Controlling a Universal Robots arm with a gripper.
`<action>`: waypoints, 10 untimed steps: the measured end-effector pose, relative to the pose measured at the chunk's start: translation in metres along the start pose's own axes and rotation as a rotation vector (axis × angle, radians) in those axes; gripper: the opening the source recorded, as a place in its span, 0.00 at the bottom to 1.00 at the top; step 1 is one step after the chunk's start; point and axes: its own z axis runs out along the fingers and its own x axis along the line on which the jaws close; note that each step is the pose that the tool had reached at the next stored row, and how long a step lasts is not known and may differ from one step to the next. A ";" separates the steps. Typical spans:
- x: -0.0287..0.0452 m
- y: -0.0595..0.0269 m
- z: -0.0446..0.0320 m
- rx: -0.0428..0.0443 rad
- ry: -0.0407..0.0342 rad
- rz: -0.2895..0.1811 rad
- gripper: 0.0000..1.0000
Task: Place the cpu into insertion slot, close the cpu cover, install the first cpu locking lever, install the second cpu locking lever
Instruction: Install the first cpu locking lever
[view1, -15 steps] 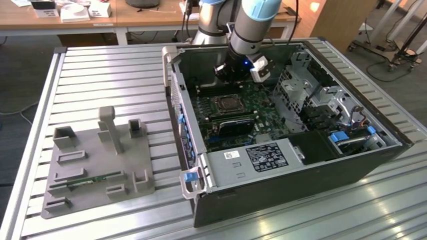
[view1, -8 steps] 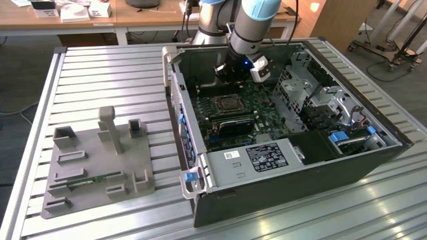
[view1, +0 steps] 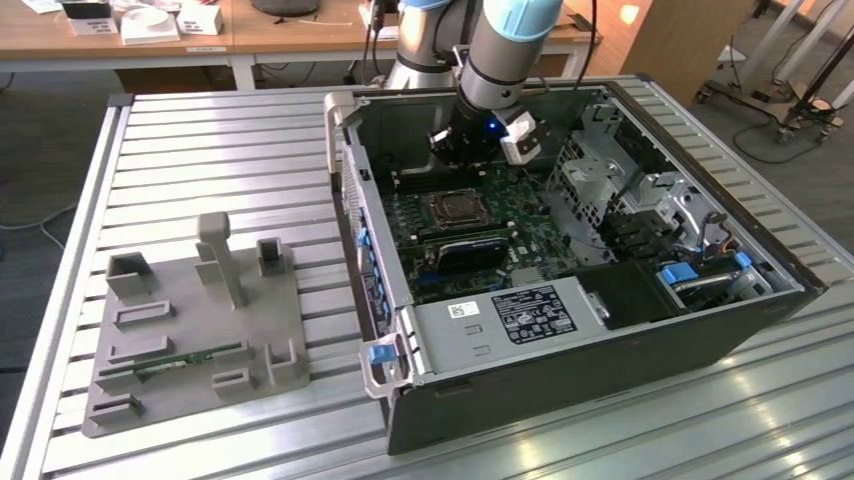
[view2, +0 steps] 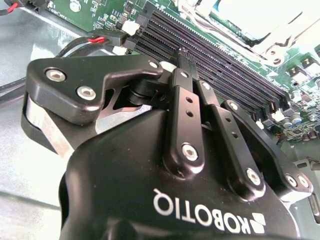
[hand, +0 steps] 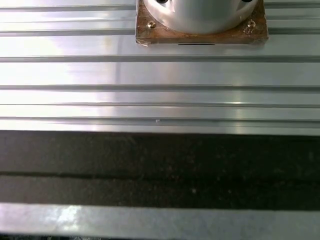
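My gripper (view1: 457, 158) hangs inside the open computer case, over the back part of the green motherboard (view1: 527, 215). In the second wrist view its two black fingers (view2: 181, 85) lie side by side with the tips together, and the gripper (view2: 183, 56) is shut with nothing visible between the fingers. The tips point at the long black memory slots (view2: 220, 65). The insertion slot (view1: 461, 208) sits just in front of the gripper, with a silvery rim and a darker centre. A silvery frame, the cpu cover (view2: 260, 35), lies flat over it. I cannot tell whether the cpu lies under it.
The black case (view1: 574, 370) lies open on a slatted aluminium table (view1: 200, 150). Drive cages and cables (view1: 654, 200) fill the case at the exterior view's right. A grey fixture block (view1: 187, 330) stands on the table at the left. The arm's base mount (hand: 200, 20) is bolted to the table.
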 end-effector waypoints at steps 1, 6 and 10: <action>0.0000 0.0002 0.0000 0.0047 0.0002 0.000 0.10; 0.0000 0.0017 0.0004 0.0373 0.0004 -0.001 0.10; 0.0000 0.0019 -0.0003 0.0389 0.0005 -0.001 0.10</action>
